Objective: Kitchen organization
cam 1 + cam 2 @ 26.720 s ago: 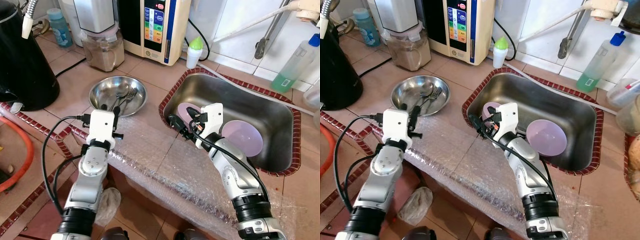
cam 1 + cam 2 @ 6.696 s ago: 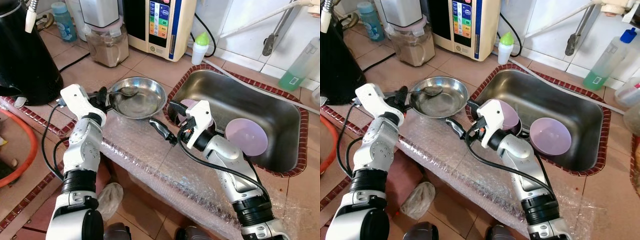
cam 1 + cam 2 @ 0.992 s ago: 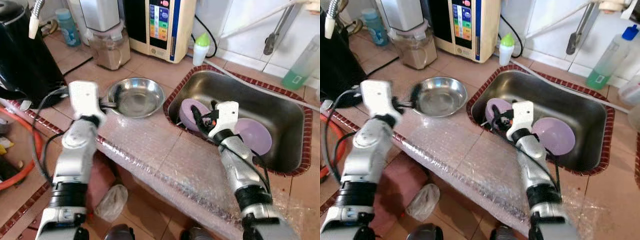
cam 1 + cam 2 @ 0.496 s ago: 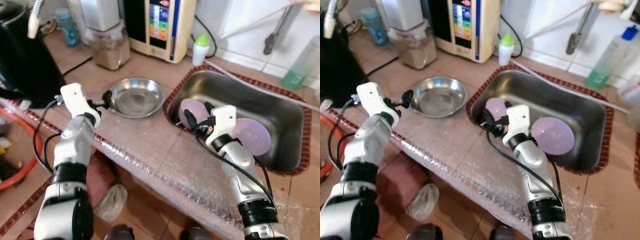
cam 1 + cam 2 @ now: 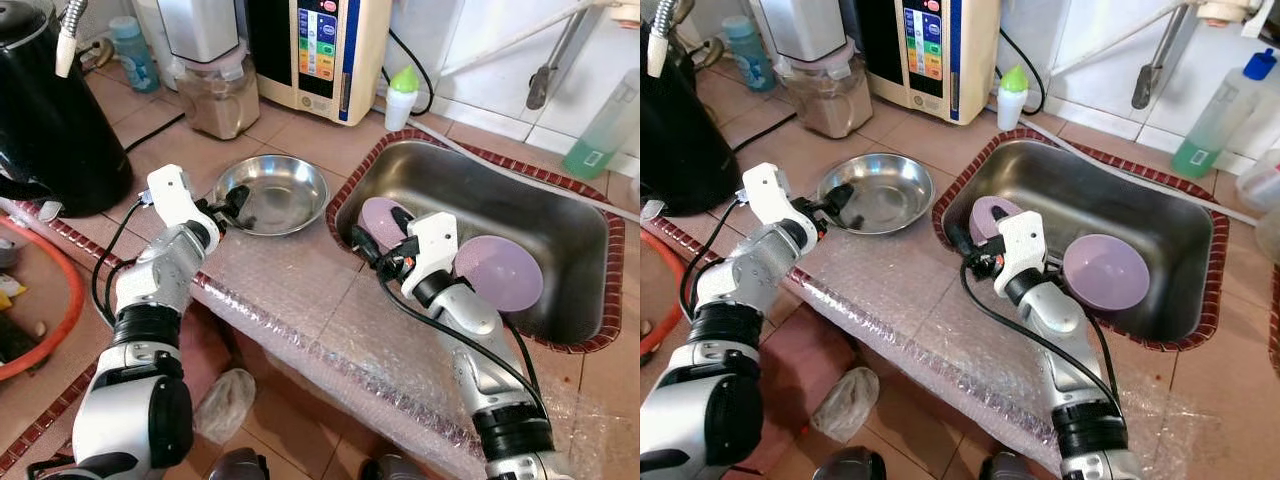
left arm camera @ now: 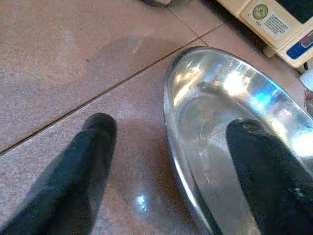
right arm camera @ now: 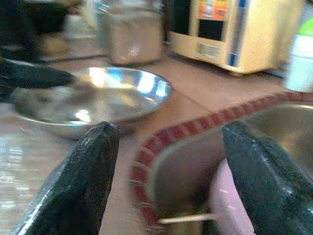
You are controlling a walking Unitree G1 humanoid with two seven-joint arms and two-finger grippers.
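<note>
The left tool [image 5: 232,203] stands spread at the near-left rim of the steel bowl [image 5: 272,194], one finger inside the bowl and the other outside on the tiled worktop [image 5: 300,130], the rim between them and not yet clamped. The step in hand appears to be gripping this rim to move the bowl. To do it well, seat the rim deep between the fingers before closing, close squarely so the thin curved wall does not slip, and lift level; the polished metal is likely slick. The right tool [image 5: 372,243] is also spread wide and holds nothing; it hovers at the near-left corner of the sink [image 5: 560,215], just beside the nearer of the purple bowls. Count: one steel bowl, apparently empty, on the worktop left of the sink; two purple bowls in the sink, one [image 5: 385,218] at its left end and one [image 5: 498,272] toward the middle. A sheet of bubble wrap [image 5: 300,300] covers the worktop's front edge.
</note>
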